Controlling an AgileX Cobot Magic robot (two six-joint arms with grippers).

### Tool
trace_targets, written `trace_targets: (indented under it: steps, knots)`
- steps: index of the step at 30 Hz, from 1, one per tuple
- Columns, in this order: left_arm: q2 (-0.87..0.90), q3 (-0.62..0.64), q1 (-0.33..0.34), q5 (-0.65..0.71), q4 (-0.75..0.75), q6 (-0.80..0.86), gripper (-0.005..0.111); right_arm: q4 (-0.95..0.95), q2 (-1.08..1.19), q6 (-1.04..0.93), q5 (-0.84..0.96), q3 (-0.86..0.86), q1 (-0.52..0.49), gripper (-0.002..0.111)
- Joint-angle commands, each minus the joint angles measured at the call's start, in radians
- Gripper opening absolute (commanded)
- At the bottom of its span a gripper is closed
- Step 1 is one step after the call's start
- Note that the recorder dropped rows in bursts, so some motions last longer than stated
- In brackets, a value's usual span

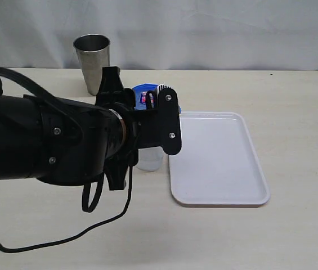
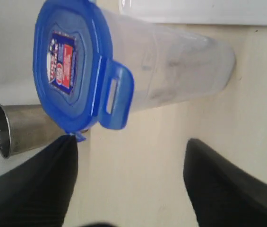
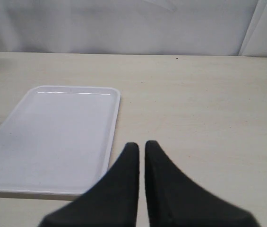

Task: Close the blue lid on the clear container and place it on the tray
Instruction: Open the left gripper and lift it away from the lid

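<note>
The left gripper [image 2: 131,142] has its jaws spread apart and holds nothing. It sits just short of the clear container [image 2: 180,66], which stands upright on the table [image 1: 294,225] just left of the white tray [image 1: 220,152], not on it. The blue lid [image 2: 62,66] rests on top, with one snap flap [image 2: 116,97] sticking outward, apparently unlatched. The right gripper [image 3: 142,144] is closed and empty, well away from the tray. A loose lid could pop off during lifting. A finger could also nudge the tall container over, towards the steel cup [image 1: 93,59] behind it.
</note>
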Motion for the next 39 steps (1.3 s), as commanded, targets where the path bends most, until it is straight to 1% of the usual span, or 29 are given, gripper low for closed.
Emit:
trace_targets:
  steps: [1, 7, 9, 10, 14, 15, 16, 17, 18, 20, 21, 22, 24, 26, 30, 32, 33, 34, 35, 37, 39]
  knots:
    - [-0.038, 0.002, -0.008, 0.034, -0.038, 0.003, 0.062, 0.002, -0.006, 0.000, -0.003, 0.003, 0.000, 0.005]
    - [-0.159, 0.002, -0.008, 0.007, -0.095, 0.005, 0.061, 0.002, -0.006, 0.000, -0.003, 0.003, 0.000, 0.005]
    - [-0.198, 0.002, -0.008, -0.011, -0.133, 0.030, 0.053, 0.002, -0.006, 0.000, -0.003, 0.003, 0.000, 0.005]
    - [-0.228, 0.002, -0.008, -0.032, -0.189, 0.077, 0.042, 0.002, -0.006, 0.000, -0.003, 0.003, 0.000, 0.005]
    - [-0.253, 0.002, -0.008, -0.122, -0.277, 0.139, 0.015, 0.002, -0.006, 0.000, -0.003, 0.003, 0.000, 0.005]
    - [-0.254, 0.002, -0.002, -0.198, -0.284, 0.141, 0.000, 0.002, -0.006, 0.000, -0.003, 0.003, 0.000, 0.005]
    - [-0.252, 0.002, 0.025, -0.296, -0.313, 0.141, 0.000, 0.002, -0.006, 0.000, -0.003, 0.003, 0.000, 0.005]
    - [-0.248, 0.002, 0.047, -0.350, -0.336, 0.141, 0.000, 0.002, -0.006, 0.000, -0.003, 0.003, 0.000, 0.005]
    - [-0.243, 0.002, 0.092, -0.426, -0.387, 0.141, 0.000, 0.002, -0.006, 0.000, -0.003, 0.003, 0.000, 0.005]
    - [-0.215, 0.002, 0.171, -0.513, -0.495, 0.150, 0.000, 0.002, -0.006, 0.000, -0.003, 0.003, 0.000, 0.005]
    - [-0.202, 0.002, 0.202, -0.528, -0.534, 0.152, 0.000, 0.002, -0.006, 0.000, -0.003, 0.003, 0.000, 0.005]
    - [-0.185, 0.002, 0.224, -0.533, -0.573, 0.152, 0.000, 0.002, -0.006, 0.000, -0.003, 0.003, 0.000, 0.005]
    - [-0.159, 0.002, 0.239, -0.551, -0.657, 0.203, 0.000, 0.002, -0.006, 0.000, -0.003, 0.003, 0.000, 0.005]
    - [-0.154, 0.002, 0.268, -0.648, -0.703, 0.205, 0.000, 0.002, -0.006, 0.000, -0.003, 0.003, 0.000, 0.005]
    - [-0.154, 0.002, 0.312, -0.819, -0.697, 0.163, 0.000, 0.002, -0.006, 0.000, -0.003, 0.003, 0.000, 0.005]
    - [-0.154, 0.002, 0.327, -0.879, -0.690, 0.134, 0.000, 0.002, -0.006, 0.000, -0.003, 0.003, 0.000, 0.005]
    - [-0.154, 0.002, 0.331, -0.921, -0.653, 0.099, 0.000, 0.002, -0.006, 0.000, -0.003, 0.003, 0.000, 0.005]
    - [-0.154, 0.002, 0.342, -0.980, -0.562, 0.016, 0.000, 0.002, -0.006, 0.000, -0.003, 0.003, 0.000, 0.005]
    - [-0.154, 0.002, 0.360, -1.090, -0.400, -0.171, 0.000, 0.002, -0.006, 0.000, -0.003, 0.003, 0.000, 0.005]
    - [-0.146, 0.002, 0.415, -1.305, -0.162, -0.443, 0.000, 0.002, -0.006, 0.000, -0.003, 0.003, 0.000, 0.005]
    - [-0.128, 0.000, 0.499, -1.522, -0.063, -0.631, 0.000, 0.002, -0.006, 0.000, -0.003, 0.003, 0.000, 0.005]
